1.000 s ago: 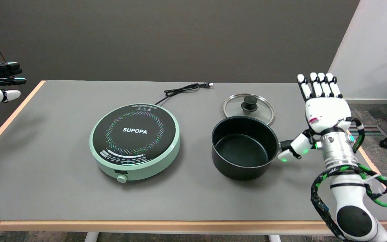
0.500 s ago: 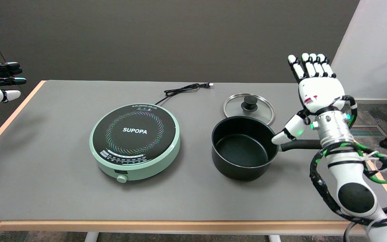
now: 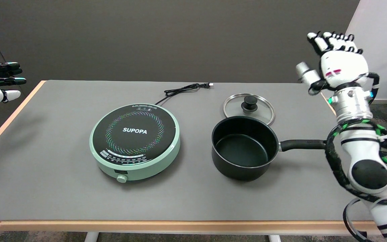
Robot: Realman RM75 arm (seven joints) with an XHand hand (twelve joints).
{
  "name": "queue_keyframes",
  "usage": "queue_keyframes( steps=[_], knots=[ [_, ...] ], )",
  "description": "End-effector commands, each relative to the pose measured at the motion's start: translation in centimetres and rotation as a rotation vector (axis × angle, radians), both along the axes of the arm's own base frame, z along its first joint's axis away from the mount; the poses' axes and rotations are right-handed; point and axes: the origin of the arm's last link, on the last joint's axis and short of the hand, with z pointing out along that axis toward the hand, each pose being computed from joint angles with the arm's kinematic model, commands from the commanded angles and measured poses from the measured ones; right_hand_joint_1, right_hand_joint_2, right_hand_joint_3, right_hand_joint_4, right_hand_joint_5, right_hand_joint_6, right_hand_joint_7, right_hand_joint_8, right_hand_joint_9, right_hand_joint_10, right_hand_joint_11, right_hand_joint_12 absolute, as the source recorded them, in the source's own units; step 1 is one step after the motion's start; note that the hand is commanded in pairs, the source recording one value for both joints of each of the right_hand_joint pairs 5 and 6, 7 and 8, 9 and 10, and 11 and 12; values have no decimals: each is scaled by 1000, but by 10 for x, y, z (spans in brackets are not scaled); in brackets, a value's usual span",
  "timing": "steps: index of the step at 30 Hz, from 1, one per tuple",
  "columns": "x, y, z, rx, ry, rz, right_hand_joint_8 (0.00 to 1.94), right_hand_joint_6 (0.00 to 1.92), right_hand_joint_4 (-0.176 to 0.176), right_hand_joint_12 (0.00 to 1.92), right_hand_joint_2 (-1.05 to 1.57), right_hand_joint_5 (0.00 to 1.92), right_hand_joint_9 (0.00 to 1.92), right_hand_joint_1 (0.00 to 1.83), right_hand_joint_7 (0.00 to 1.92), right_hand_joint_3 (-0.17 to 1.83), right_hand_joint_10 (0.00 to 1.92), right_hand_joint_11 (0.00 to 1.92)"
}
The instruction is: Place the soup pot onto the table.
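Your right hand (image 3: 339, 64): raised in the air above the table's far right corner, fingers spread and holding nothing, well apart from the pot
Soup pot (image 3: 244, 148): you have it standing upright on the table, right of centre, black and with nothing in it, its long handle pointing right toward your arm
Lid (image 3: 249, 107): glass with a black knob, lying flat just behind the pot, its near edge hidden by the pot's rim
Induction cooker (image 3: 135, 141): round, pale green body with a black top marked SUPOPA, left of the pot and apart from it, bare on top
Cord (image 3: 183, 90): black, running from the cooker's back to the table's far side, plug lying loose
Table (image 3: 59, 188): grey mat over the top, light wood edge showing at front, left and far right
Room: dark grey wall behind the table, a white wall at upper right, patterned carpet and a castor on the floor at right
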Motion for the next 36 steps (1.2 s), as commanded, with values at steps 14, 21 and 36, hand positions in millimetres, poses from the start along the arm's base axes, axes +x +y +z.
queue_keyframes(
  steps=[14, 21, 36],
  knots=[
    [19, -23, 31, 731, -1558, 570, 220, 220, 171, 220, 1571, 220, 220, 495, 220, -123, 220, 220],
    [7, -21, 20, 847, -1578, 672, 128, 128, -21, 128, 1571, 128, 128, 521, 128, 21, 128, 128],
    [20, -23, 19, 883, -1527, 703, 130, 130, -162, 130, 1571, 130, 130, 637, 130, 323, 130, 130]
  ],
)
